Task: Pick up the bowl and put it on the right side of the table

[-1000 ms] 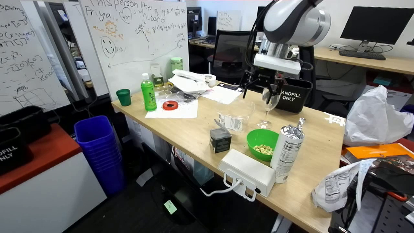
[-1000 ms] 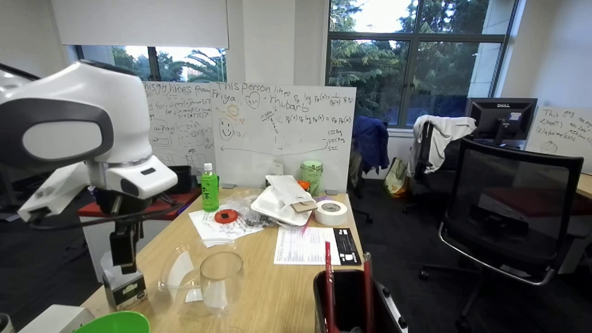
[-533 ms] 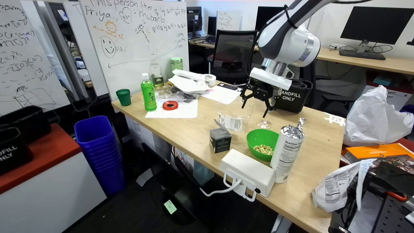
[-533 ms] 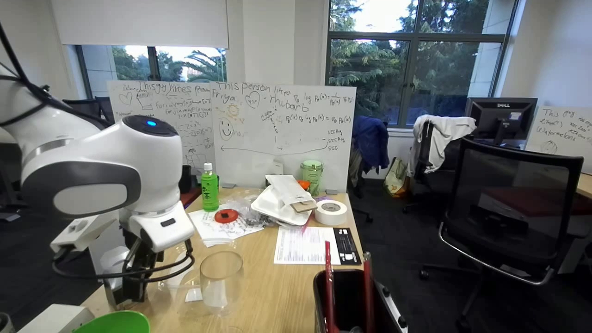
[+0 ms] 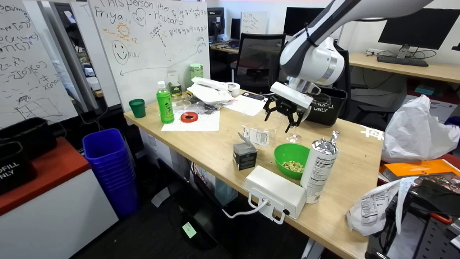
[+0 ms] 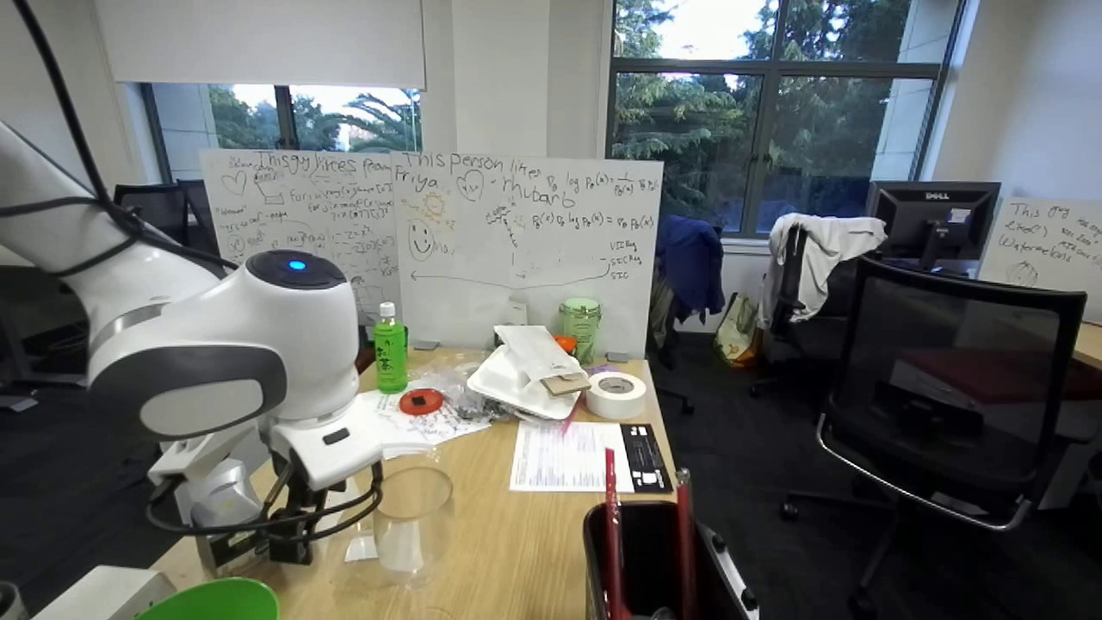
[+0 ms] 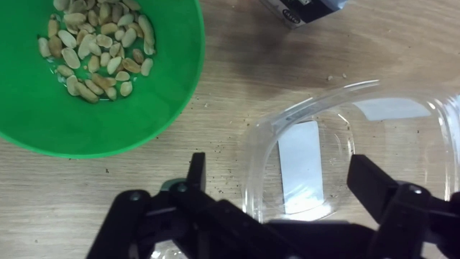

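ok, pincer is spread wide, nothing in it. clear bowl sits upright on the counter, near the green bowl of nuts, the black box and the stemmed glass. my read: pre-grasp alignment; carry to the right side not done yet.

wrist view has one finger over the gap outside the wall, the other finger over the inside, so a single-wall pinch looks likely. height over the rim: can't tell.

to do it well: go straight down, no sideways drift, outer finger in the gap so it misses the green bowl. get the pads well below the rim but stop short of the counter. close slowly; wall looks thin and will probably flex, so light squeeze. one-sided hold may let it tip, so lift a little, check it hangs steady, then carry it level.

main risk: clipping the stemmed glass, partly hidden behind the pincer in an exterior view, so raise clear of it before swinging across. clear plastic reads badly from outside; trust the wrist view for alignment.
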You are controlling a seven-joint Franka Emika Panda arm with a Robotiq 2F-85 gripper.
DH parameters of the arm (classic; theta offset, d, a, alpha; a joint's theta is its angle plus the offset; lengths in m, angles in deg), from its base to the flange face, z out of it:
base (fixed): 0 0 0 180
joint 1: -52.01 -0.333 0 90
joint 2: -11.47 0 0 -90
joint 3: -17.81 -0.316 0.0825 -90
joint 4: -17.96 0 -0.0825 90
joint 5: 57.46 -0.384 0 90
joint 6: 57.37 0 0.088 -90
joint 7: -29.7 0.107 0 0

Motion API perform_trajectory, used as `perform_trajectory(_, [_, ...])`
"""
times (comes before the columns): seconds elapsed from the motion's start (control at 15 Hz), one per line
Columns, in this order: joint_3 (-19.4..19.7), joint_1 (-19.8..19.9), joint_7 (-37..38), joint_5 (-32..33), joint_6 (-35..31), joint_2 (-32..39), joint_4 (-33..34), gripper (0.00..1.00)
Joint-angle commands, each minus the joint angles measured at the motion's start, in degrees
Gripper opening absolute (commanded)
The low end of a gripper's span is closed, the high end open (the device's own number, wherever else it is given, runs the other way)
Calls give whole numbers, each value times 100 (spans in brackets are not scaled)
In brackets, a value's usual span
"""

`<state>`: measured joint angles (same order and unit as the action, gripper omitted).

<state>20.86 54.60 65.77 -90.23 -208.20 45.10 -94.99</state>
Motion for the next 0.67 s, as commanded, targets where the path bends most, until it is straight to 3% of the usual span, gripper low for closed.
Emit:
perform_trajectory(0.0, [94, -98, 282, 98, -219, 179, 126, 98])
perform_trajectory(0.27, [139, -146, 483, 229, -322, 261, 159, 90])
perform_trajectory(0.4, [147, -156, 591, 319, -332, 262, 158, 64])
perform_trajectory(0.6, [166, -173, 744, 465, -342, 265, 158, 42])
